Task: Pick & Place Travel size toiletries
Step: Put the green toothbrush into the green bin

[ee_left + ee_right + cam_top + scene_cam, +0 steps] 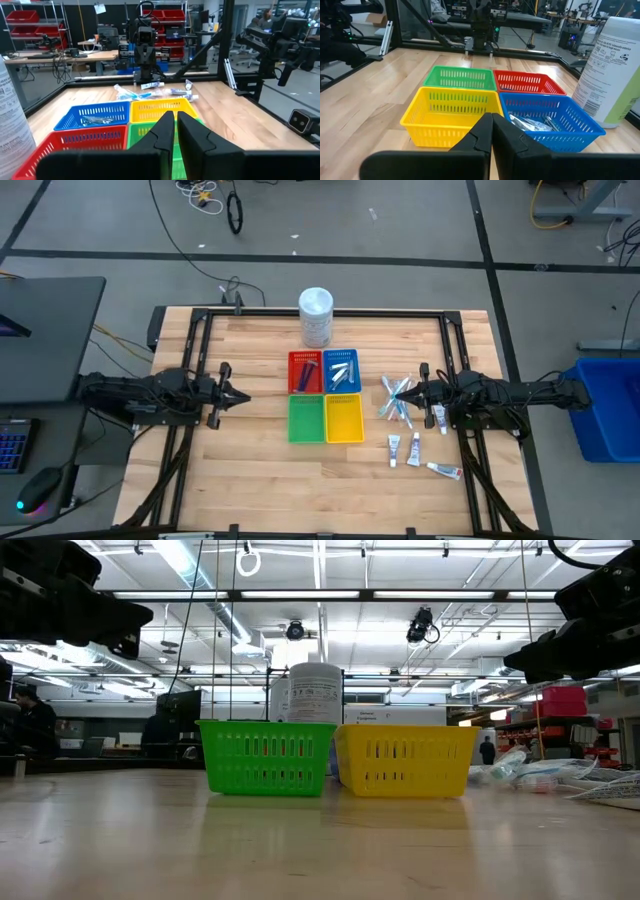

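In the high view my left gripper point(243, 395) hovers shut left of the four square trays. My right gripper point(404, 392) is shut too, raised over a loose pile of pale-blue and white sticks point(392, 400) lying on the table. Small white tubes point(413, 446) lie flat nearer the near edge, right of the yellow tray point(344, 418). A dark-blue stick point(307, 369) lies in the red tray point(297, 383). Silvery sachets point(530, 124) lie in the blue tray point(555, 130). The low view shows both arms well above the tabletop.
The tall white tub point(316, 316) stands just behind the red and blue trays, toward the far edge. The green tray point(306, 419) sits left of the yellow one. A dark metal frame point(450, 330) borders the table. Bare wood lies between my left gripper and the trays.
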`<action>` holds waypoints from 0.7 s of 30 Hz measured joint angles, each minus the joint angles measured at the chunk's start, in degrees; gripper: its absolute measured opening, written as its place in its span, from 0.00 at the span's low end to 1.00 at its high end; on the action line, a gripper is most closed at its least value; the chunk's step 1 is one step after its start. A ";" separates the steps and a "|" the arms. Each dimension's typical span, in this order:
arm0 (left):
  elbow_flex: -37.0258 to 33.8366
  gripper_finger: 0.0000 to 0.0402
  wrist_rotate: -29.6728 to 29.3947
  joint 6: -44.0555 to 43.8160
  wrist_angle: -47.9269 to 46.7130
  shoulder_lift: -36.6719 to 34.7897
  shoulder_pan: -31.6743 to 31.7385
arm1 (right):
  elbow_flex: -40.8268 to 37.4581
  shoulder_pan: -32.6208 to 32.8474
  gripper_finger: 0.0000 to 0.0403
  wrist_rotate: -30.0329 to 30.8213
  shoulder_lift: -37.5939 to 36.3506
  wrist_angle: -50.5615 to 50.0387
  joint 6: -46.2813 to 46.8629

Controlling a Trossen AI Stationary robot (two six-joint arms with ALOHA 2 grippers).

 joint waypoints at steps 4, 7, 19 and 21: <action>-0.02 0.07 0.02 -1.15 0.00 0.00 0.00 | 0.02 0.00 0.03 0.00 0.00 0.01 -0.02; -0.02 0.07 0.02 -1.16 0.00 0.00 0.00 | 0.00 0.00 0.03 0.00 0.00 0.02 -0.02; -0.06 0.07 0.02 -1.15 -0.02 0.00 0.00 | 0.01 0.01 0.03 0.00 0.00 0.00 0.00; -0.06 0.07 0.02 -1.16 -0.02 0.00 -0.01 | 0.02 0.01 0.03 0.00 0.00 0.01 -0.01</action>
